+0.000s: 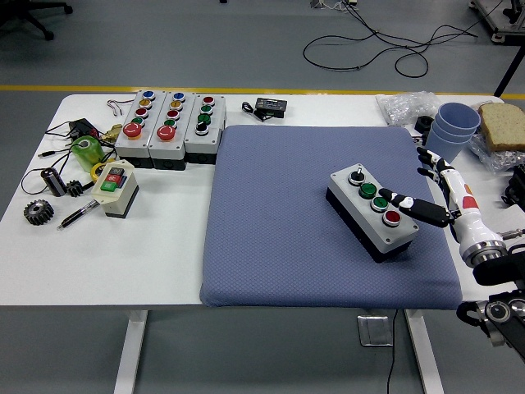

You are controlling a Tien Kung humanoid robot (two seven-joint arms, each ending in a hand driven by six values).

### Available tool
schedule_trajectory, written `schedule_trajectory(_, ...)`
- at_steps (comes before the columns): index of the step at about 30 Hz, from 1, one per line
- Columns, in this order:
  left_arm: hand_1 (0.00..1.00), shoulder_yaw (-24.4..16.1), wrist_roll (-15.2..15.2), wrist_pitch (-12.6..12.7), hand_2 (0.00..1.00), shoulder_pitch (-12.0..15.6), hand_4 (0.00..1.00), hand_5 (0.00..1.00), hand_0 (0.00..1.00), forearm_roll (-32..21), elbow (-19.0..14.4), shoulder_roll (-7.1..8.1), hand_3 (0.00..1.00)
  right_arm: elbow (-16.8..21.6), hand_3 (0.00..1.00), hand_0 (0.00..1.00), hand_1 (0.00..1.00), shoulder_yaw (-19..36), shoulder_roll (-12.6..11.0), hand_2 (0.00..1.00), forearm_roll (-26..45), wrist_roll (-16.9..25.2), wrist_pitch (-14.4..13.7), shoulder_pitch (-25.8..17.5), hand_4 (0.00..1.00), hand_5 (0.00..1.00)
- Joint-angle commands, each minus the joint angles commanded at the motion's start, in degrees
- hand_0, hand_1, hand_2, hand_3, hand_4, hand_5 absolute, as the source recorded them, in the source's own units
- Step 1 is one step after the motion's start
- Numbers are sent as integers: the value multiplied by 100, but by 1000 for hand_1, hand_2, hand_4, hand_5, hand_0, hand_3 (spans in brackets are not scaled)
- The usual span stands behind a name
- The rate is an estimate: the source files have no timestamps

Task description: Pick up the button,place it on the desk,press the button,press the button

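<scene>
While the boxy grey button box sits on the quilted blue mat, the right hand extends one finger onto its round buttons, grasping nothing.

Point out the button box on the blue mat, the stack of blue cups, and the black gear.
button box (371, 215): head view, grey top face.
stack of blue cups (456, 125): head view, outer wall.
black gear (37, 213): head view, toothed face.
</scene>
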Motion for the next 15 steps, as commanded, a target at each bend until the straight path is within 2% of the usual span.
schedule_trajectory(3,634,3,3,-4,668,6,349,692,594,14,0,0,544,-20,956,998,902,-36,33,957,-447,-123,73,-2,998,223)
schedule_trajectory(9,634,4,2,-10,668,17,349,692,594,28,0,0,543,-13,960,998,901,-166,47,963,-1824,-292,188,18,998,245)
schedule_trajectory(15,634,5,3,-11,668,23,349,692,594,25,0,0,543,-47,968,998,905,-249,108,969,-1746,-427,328,70,998,260)
